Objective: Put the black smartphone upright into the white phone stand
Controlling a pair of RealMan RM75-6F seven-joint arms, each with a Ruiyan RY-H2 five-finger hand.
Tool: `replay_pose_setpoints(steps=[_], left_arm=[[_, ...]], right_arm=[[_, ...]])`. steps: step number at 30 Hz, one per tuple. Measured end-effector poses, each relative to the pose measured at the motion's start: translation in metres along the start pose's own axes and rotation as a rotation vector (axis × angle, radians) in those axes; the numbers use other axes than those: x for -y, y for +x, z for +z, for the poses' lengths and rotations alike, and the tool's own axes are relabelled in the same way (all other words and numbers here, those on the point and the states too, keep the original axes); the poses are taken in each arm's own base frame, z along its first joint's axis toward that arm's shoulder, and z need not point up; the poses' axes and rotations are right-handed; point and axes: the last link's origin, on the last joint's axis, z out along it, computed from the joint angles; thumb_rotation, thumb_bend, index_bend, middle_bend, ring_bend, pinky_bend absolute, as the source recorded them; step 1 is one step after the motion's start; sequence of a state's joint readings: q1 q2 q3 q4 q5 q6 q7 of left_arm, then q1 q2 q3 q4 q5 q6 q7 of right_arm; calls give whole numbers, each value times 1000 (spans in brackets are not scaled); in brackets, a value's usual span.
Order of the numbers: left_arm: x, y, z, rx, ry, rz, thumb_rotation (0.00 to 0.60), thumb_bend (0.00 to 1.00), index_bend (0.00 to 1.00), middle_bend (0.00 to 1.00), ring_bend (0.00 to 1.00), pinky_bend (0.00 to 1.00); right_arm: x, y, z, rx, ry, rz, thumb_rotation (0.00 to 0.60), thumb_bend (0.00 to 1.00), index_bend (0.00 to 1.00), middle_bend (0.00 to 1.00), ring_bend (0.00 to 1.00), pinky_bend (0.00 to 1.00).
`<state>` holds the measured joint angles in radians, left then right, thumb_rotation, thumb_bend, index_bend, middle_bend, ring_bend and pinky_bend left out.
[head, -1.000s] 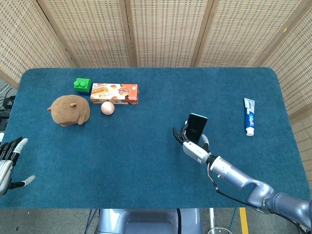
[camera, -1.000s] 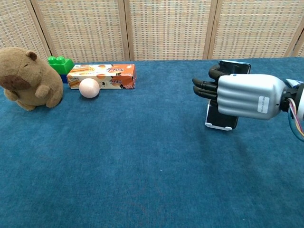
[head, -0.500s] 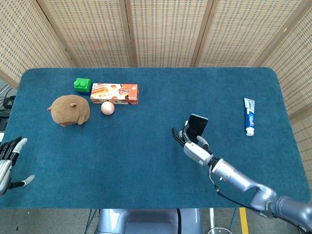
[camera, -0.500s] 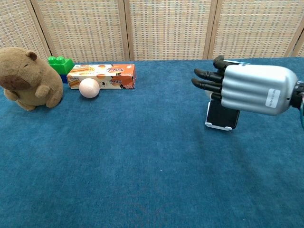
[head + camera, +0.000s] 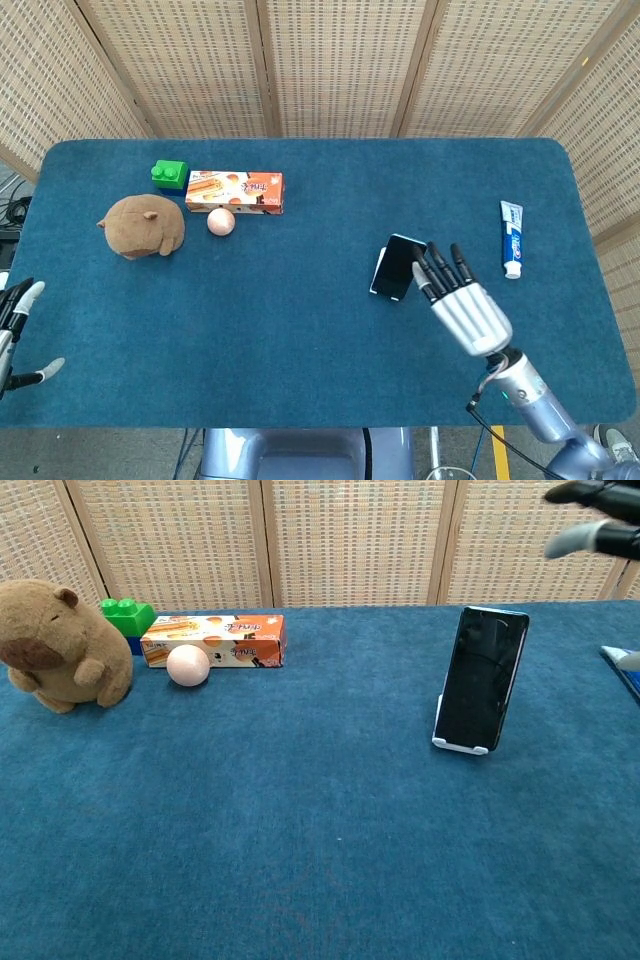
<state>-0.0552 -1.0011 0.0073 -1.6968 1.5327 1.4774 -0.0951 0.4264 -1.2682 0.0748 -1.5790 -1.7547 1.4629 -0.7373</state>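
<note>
The black smartphone [image 5: 483,677] stands upright, leaning back in the white phone stand [image 5: 458,743] on the blue table; in the head view the smartphone [image 5: 399,267] rests in the stand [image 5: 379,270] right of centre. My right hand [image 5: 463,305] is raised above the table just right of the phone, fingers spread, holding nothing; only its fingertips [image 5: 590,508] show at the chest view's top right. My left hand [image 5: 14,330] hangs off the table's left edge, fingers apart and empty.
A brown plush capybara [image 5: 142,225], a green brick [image 5: 169,174], an orange box [image 5: 234,190] and a pink ball [image 5: 221,221] sit at the back left. A toothpaste tube [image 5: 511,237] lies at the right side.
My right hand has let go of the smartphone, lifted up and drawn back to the right with fingers spread. The phone stays standing in the stand. The left hand barely shifted.
</note>
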Motion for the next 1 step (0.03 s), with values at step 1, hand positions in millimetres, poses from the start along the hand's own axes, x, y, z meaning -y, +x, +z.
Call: replay_pose_setpoints(steps=[1], left_arm=[[0,0,0,0,-2,0,600,0,0,0,0,0]], right_arm=[[-5,1,-10,12,-47,86,600,0,119,0,0,44]])
